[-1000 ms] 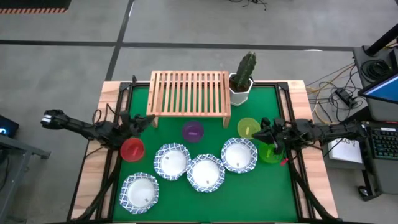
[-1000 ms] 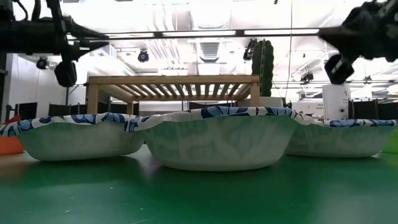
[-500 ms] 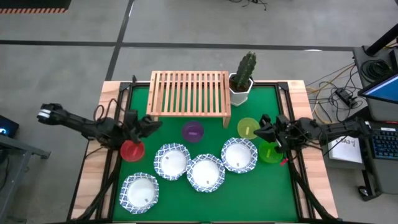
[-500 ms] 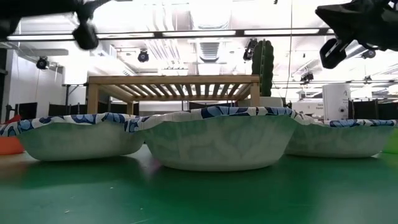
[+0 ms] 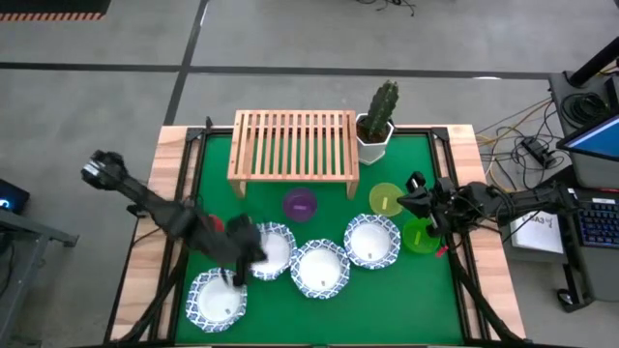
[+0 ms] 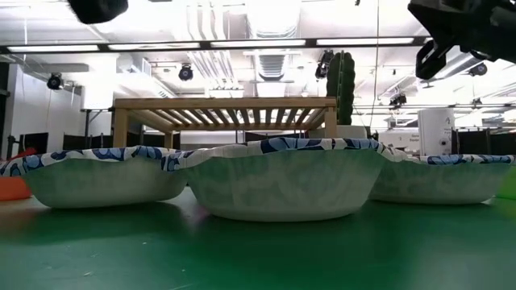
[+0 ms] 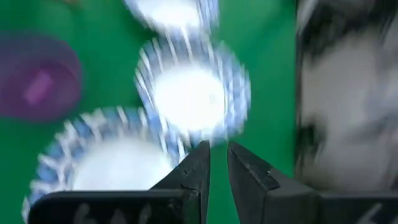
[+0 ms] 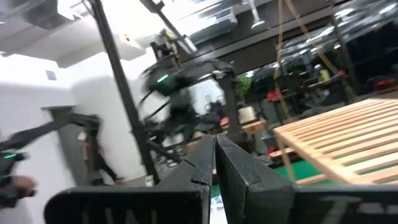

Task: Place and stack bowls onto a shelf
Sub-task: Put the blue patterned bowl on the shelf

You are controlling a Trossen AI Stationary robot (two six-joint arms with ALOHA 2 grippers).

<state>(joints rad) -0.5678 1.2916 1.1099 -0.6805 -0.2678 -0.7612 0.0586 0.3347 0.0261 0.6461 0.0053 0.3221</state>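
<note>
Four scalloped blue-rimmed white bowls (image 5: 320,269); both grippers' jaws seemingly near-closed, empty.

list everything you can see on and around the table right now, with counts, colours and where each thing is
patterned bowls: 4, white with blue scalloped rims, along the table's near half
purple bowl: 1, just in front of the shelf
yellow bowl: 1, right of the purple one
green bowl: 1, near the right edge, under the right arm
red bowl: 1, mostly hidden under the left arm
shelf: 1, light wood, slatted, at the back, nothing on it
cactus: 1, green, in a white pot, right of the shelf
table: 1, green top, wooden edges
left gripper: dark, nearly shut, over the left patterned bowls
right gripper: dark, shut, by the yellow bowl
</note>
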